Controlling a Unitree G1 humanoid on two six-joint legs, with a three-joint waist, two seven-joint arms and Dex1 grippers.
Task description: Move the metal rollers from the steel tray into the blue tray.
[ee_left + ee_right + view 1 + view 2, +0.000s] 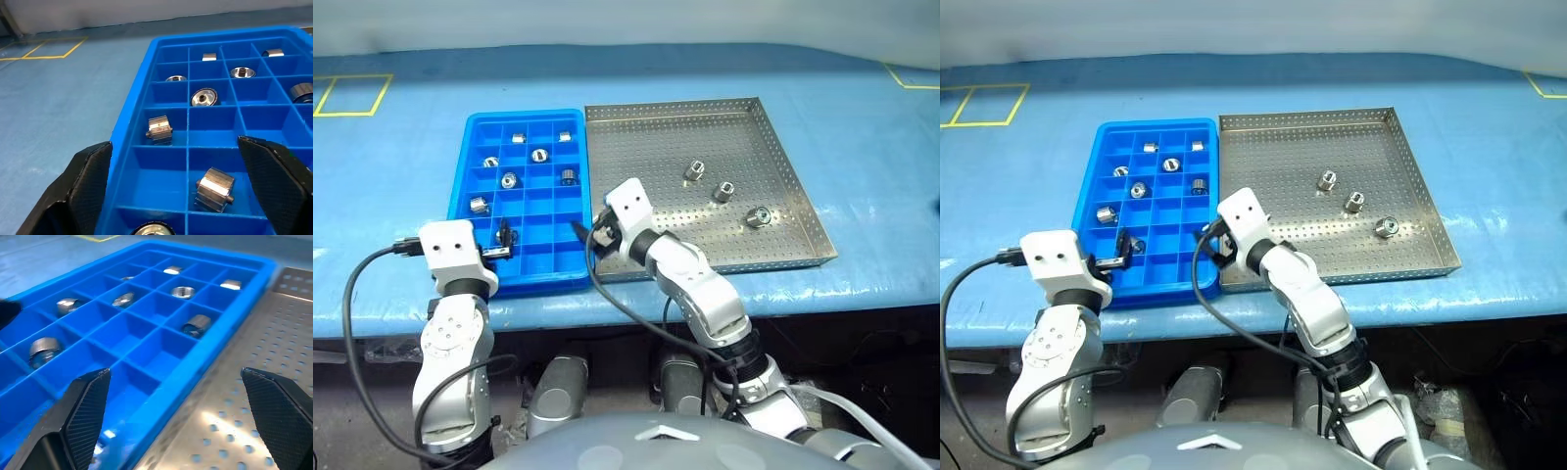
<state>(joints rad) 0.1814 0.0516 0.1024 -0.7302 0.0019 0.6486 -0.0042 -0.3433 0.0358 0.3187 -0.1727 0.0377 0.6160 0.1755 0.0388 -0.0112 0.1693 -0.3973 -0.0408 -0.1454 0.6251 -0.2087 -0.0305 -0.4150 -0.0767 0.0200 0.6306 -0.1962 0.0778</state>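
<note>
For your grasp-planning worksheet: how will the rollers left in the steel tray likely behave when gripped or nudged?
The three metal rollers look like solid, shiny metal: probably rigid, weighty for their size, and slippery. Being cylindrical, they may roll across the steel tray once tipped sideways.

Blue-covered table (401, 186), blue tray (470, 157), steel tray (656, 137) alongside

So, the count: three metal rollers (722, 192) loose in the steel tray (656, 137), spread out from each other. In the blue tray (480, 127) I count eight more, each in its own compartment, plus what could be a ninth showing at the edge of the left wrist view, can't say for sure. One steel tray, one blue tray, both on the counter (411, 166).
</note>
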